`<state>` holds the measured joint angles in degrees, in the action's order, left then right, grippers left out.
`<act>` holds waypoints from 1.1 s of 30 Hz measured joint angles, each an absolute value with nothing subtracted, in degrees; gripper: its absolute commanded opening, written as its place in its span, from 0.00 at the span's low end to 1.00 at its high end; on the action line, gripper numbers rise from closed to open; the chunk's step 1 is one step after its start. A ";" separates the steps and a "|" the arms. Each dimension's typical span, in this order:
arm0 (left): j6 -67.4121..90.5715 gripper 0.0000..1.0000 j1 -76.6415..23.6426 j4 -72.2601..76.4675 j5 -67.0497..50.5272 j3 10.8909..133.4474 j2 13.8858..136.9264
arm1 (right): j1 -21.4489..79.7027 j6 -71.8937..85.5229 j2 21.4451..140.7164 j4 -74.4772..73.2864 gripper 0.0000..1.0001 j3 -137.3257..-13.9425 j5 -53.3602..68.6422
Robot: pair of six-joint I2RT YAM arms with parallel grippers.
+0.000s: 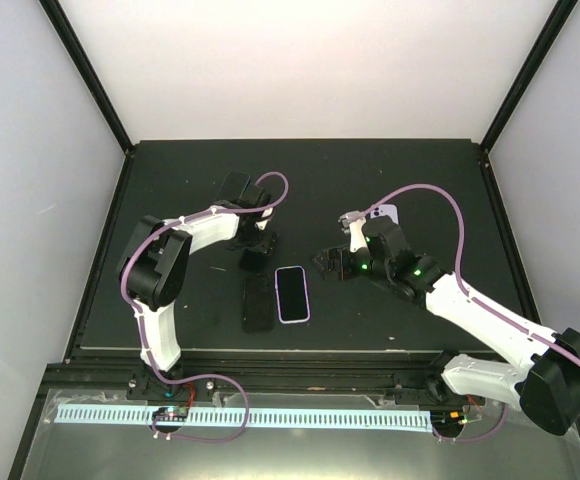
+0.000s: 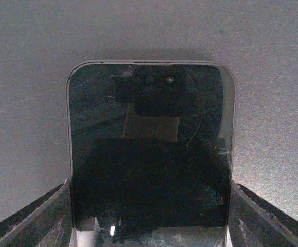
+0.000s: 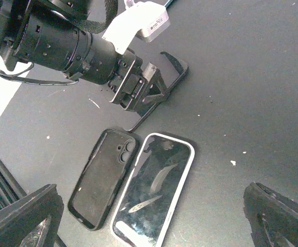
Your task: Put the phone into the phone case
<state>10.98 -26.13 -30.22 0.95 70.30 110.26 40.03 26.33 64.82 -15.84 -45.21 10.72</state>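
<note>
Left end effector (image 2: 149,189) pinched the phone (image 2: 149,134) by its side edges, near the empty black case (image 3: 103,177) on the desk (image 3: 241,77), and I saw the right end effector (image 1: 328,262) spread wide.

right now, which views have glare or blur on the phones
left wrist: the dark phone mirrors the camera housing, bright specks at its bottom edge, tool fingers soft at the corners; right wrist: the white-rimmed phone shows pale streak reflections, the black case beside it looks matte; top external: even light, no glare on the phones.
</note>
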 measured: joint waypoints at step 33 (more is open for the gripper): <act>32.77 0.46 -24.77 -31.51 -18.52 49.78 82.06 | 44.71 45.58 71.40 2.59 0.53 -34.15 21.74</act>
<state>32.77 -24.77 -31.51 -18.52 49.78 82.06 44.71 45.58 71.40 2.59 -34.15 21.74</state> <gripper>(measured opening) 0.765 0.574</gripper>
